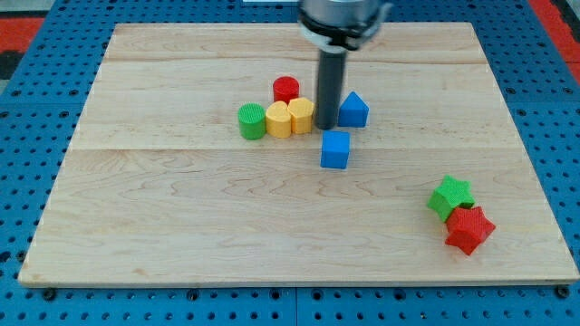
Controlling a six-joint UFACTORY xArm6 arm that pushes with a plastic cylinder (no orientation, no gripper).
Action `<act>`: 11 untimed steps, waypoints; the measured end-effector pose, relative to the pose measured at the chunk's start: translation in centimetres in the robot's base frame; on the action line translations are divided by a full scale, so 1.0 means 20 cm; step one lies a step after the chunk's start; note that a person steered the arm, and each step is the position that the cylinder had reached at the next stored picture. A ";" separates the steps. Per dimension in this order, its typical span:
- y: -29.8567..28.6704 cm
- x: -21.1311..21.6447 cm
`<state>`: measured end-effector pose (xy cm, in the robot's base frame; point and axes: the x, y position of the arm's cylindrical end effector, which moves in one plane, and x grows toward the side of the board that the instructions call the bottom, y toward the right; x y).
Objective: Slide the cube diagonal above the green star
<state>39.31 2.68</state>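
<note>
The blue cube [335,149] lies near the board's middle. The green star [450,196] sits at the lower right, touching a red star [469,230] below it. My dark rod comes down from the view's top, and my tip [325,127] rests just above and slightly left of the blue cube, close to it. The tip stands between a yellow block [302,115] on its left and a blue triangular block [353,110] on its right.
A cluster lies left of the tip: a red cylinder [286,90], a second yellow block [279,119] and a green cylinder [252,121]. The wooden board [181,226] sits on a blue perforated surface.
</note>
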 end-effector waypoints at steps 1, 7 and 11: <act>-0.24 0.01; 0.06 0.23; 0.53 0.08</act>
